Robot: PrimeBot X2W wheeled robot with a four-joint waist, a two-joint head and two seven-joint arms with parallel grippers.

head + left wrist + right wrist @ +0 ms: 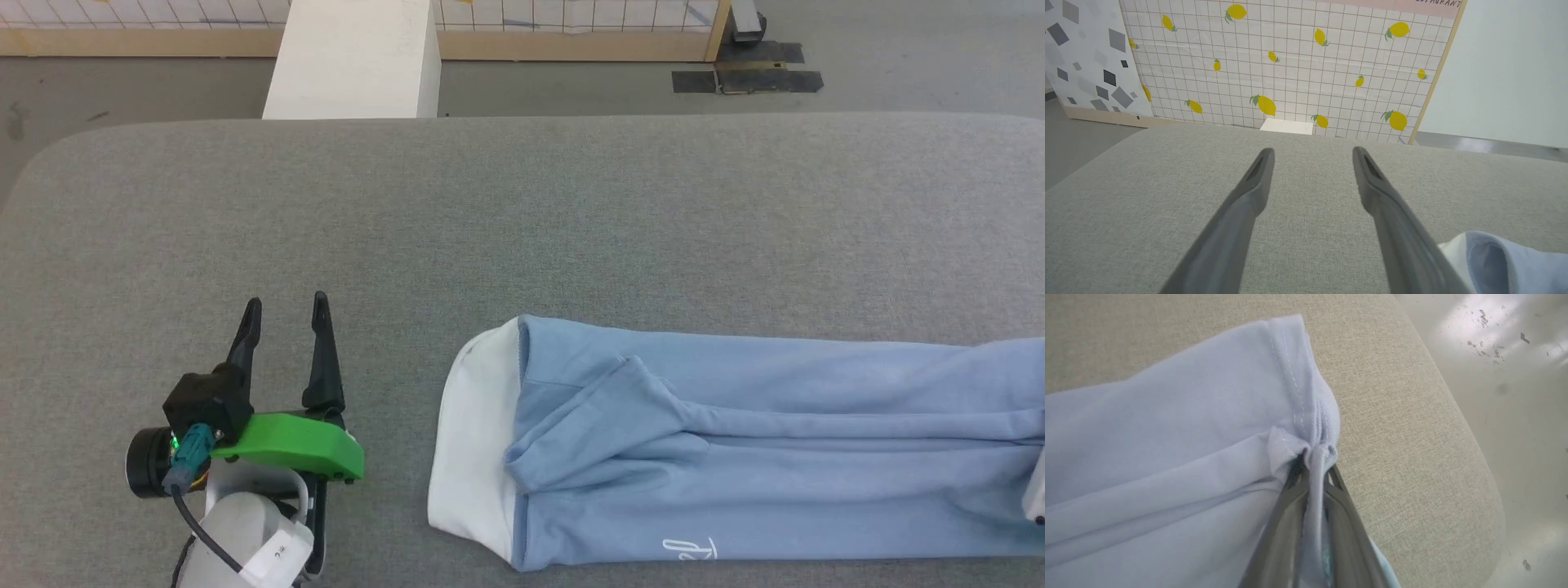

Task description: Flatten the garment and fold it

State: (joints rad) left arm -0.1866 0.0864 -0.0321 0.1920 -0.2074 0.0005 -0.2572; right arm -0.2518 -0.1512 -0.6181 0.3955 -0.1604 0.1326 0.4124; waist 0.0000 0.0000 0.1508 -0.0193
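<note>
The garment [735,441], a light blue shirt with a white band at its left end and a white script logo near the front edge, lies folded lengthwise across the grey surface [522,220], running off the right side of the head view. My left gripper [286,312] stands open over bare surface to the left of the garment, nothing between its fingers [1257,179]. In the left wrist view a corner of the garment [1498,257] shows at the lower right. My right gripper [1314,467] is shut on a bunched fold of the garment [1167,437] at its stitched hem.
A white block [351,57] stands beyond the surface's far edge, before a lemon-print grid panel [1290,61]. The surface's rounded edge [1474,477] and the floor [1527,396] lie just right of the right gripper. Bare surface stretches behind the garment.
</note>
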